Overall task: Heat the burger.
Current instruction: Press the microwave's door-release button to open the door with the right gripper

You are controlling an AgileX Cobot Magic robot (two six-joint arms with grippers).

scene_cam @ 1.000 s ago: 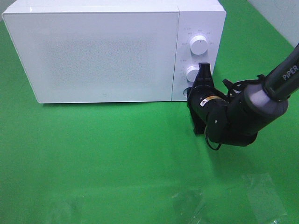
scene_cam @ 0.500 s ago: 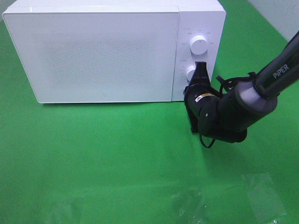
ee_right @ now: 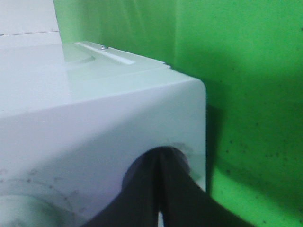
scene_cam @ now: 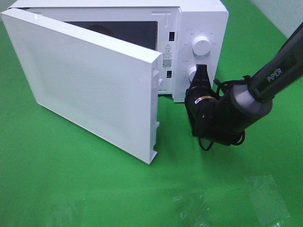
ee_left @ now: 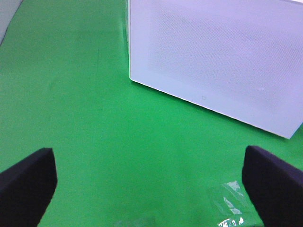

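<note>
- A green cloth covers the whole work surface; a pale wall shows beyond its far right corner
- A white microwave stands at the back of the cloth, with its door swung out to the left and the dark cavity showing behind it
- Two white knobs sit one above the other on the control panel
- The right gripper has its jaws pressed together, with the tips against a round button low on the panel
- The left gripper is spread wide and holds nothing, above bare cloth in front of the door
- Scraps of clear plastic film lie on the near cloth
- The burger is inside the microwave, its top dimly showing above the door
</note>
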